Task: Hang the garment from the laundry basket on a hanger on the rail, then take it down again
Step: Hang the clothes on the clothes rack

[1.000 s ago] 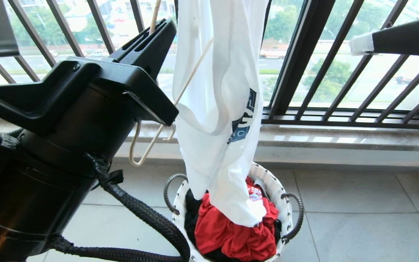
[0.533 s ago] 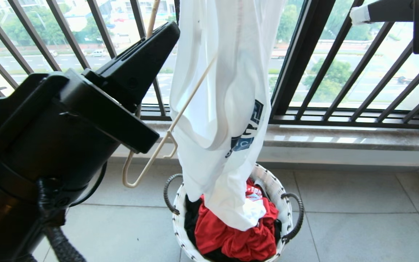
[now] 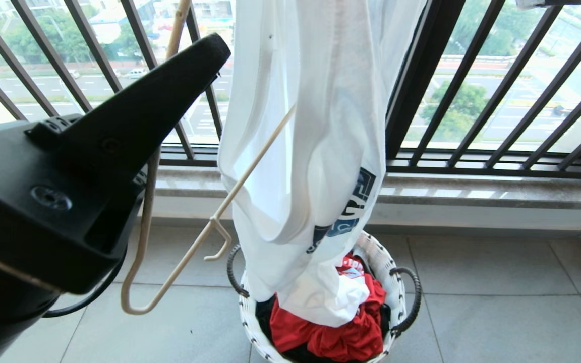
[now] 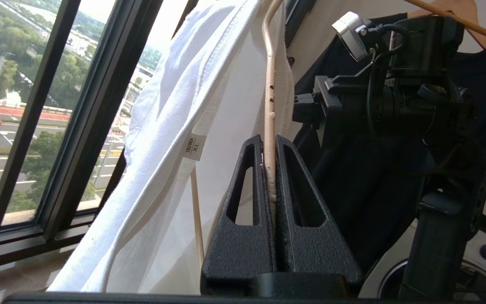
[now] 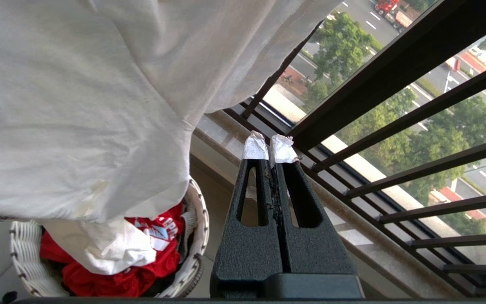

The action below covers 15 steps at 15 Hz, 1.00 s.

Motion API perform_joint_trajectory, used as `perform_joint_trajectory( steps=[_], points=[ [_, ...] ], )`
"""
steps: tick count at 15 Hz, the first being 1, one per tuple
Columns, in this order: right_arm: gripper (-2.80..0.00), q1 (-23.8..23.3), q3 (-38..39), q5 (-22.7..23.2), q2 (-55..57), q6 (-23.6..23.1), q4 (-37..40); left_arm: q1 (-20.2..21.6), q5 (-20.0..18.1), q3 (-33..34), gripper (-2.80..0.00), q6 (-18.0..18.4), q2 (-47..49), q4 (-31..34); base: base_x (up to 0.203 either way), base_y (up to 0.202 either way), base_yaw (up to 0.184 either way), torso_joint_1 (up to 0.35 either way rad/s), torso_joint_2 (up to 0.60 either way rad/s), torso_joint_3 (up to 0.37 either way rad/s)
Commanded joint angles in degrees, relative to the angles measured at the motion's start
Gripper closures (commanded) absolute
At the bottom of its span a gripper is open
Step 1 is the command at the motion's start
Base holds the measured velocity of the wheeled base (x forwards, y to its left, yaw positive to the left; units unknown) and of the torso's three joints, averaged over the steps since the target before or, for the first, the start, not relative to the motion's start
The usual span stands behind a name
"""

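The garment [image 3: 310,151], a white T-shirt with a dark blue print, hangs in long folds from above the frame. Its lower end rests in the laundry basket [image 3: 377,258]. The hanger [image 3: 250,166], thin cream wire, slants through the shirt, and its lower shoulder loop hangs free left of the basket. My left gripper [image 4: 268,142] is shut on the hanger [image 4: 270,84] wire beside the garment [image 4: 171,105] collar. My right gripper [image 5: 270,148] is shut and empty, right of the garment [image 5: 78,105] and above the basket [image 5: 196,223]. The rail is out of view.
A black window railing [image 3: 472,101] and a stone sill [image 3: 472,194] run behind the basket. Red and black clothes [image 3: 331,338] fill the basket. A wooden hanger [image 4: 458,8] with a dark garment hangs beside my own body. Grey floor tiles [image 3: 497,302] lie to the right.
My left gripper has swung and tilted with the hanger, whose free loop now hangs lower and further left. The right gripper has risen almost out of the head view. The shirt's print sits lower.
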Motion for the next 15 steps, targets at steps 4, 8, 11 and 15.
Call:
perform_joint_trajectory(
  steps=[4,8,11,15],
  points=[
    [0.00,0.1,-0.1,6.9,-2.8,-4.4,0.5,0.1,-8.0,5.0,0.00,-6.5,-2.2,-0.7,0.000,0.000,0.000,0.000,0.00,0.000],
    [0.00,0.1,-0.2,16.2,-5.7,-7.8,0.6,0.1,-10.2,6.3,0.00,-8.0,-2.4,-0.8,0.000,0.000,0.000,0.000,0.00,0.000],
    [-2.80,0.1,-0.4,17.4,-6.1,-10.3,0.4,0.1,-12.8,6.9,0.00,-10.7,-3.7,-0.8,0.000,0.000,0.000,0.000,0.00,0.000],
    [-2.80,0.1,-0.4,26.9,-7.8,-11.8,2.7,0.1,-15.0,7.9,0.00,-12.4,-4.5,-0.5,0.000,0.000,0.000,0.000,0.00,0.000]
  ],
)
